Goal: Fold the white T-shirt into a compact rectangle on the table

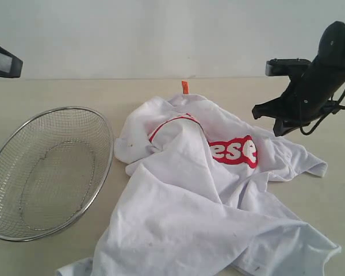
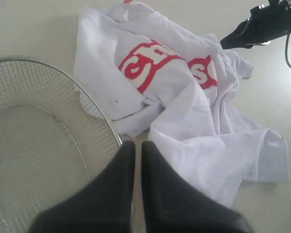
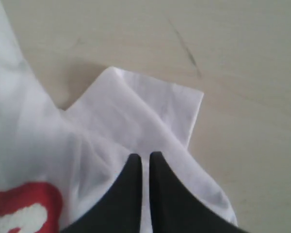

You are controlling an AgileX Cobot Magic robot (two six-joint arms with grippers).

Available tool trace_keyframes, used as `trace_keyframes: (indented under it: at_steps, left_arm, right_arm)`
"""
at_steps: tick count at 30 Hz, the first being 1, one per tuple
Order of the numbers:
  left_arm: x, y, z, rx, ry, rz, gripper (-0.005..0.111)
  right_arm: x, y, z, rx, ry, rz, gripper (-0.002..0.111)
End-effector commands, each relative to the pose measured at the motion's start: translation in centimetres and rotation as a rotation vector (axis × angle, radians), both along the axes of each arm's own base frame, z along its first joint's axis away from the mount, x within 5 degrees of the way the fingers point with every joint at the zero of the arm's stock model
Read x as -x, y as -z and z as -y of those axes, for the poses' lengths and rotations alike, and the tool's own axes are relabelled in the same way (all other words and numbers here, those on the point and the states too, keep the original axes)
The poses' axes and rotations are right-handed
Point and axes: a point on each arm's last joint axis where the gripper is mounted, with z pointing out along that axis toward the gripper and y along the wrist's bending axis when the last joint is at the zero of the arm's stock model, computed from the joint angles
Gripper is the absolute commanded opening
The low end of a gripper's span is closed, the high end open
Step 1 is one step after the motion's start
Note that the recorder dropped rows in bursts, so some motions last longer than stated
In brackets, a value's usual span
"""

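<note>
White T-shirt: short-sleeved, lying crumpled and unfolded on the table, filling the middle and near right of the exterior view. Red band with white letters is creased, so only part of the wording shows. Orange collar tag stands up at the far edge of the heap. One sleeve lies flat and spread on the bare tabletop at the right side. The hem end runs toward the near edge of the view. Wire-mesh basket: round, steel, set on the table to the left of the shirt, its rim just beside the nearest cloth fold. Left gripper: black fingers pressed together, nothing between them, raised high at the far left and tilted toward the basket's rim where it nears the shirt. Right gripper: fingers likewise clenched, poised over the spread sleeve. The exterior view shows it raised above the shirt's right side. Its tips do not touch the cloth.
</note>
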Motion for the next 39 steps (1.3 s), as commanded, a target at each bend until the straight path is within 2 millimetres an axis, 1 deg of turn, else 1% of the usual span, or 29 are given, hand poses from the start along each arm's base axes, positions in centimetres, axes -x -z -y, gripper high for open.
trace_keyframes:
  at_steps: [1,5,8,12,16,21,28,31,35,39]
  left_arm:
    - [0.0,-0.1,0.2,0.009,-0.001,0.024,0.005]
    - [-0.4,0.3,0.2,0.010,0.001,0.008,0.005]
    - [-0.7,0.7,0.3,0.016,0.022,-0.017,0.005]
    - [-1.1,1.2,0.3,0.018,0.027,-0.034,0.005]
    - [-1.2,1.1,0.4,0.028,0.024,-0.023,0.005]
    - [-1.2,0.7,0.8,0.080,0.044,0.007,0.005]
    - [-1.2,0.6,0.8,0.079,0.052,0.015,0.005]
    - [-1.2,0.6,0.8,0.078,0.054,0.016,0.005]
    - [-1.2,0.6,0.8,0.078,0.054,0.016,0.005]
    - [-1.2,0.6,0.8,0.078,0.054,0.016,0.005]
  right_arm:
    - [-1.1,0.2,0.6,0.021,0.005,0.063,0.000]
    - [-2.3,0.2,0.7,0.018,0.010,0.076,0.000]
    - [-2.7,0.9,0.6,0.013,0.007,0.047,0.000]
    - [-2.7,1.7,0.7,0.014,0.002,0.019,0.000]
    - [-2.7,2.0,0.6,0.014,-0.002,0.005,0.000]
    - [-2.6,3.4,0.6,0.014,-0.010,-0.029,0.000]
    - [-2.7,4.9,0.7,0.025,-0.021,-0.048,0.000]
    - [-3.0,5.2,0.8,0.033,-0.026,-0.049,0.000]
    - [-3.8,5.3,1.7,0.063,0.001,-0.055,0.000]
    - [-5.0,4.9,3.3,0.067,0.026,-0.047,0.000]
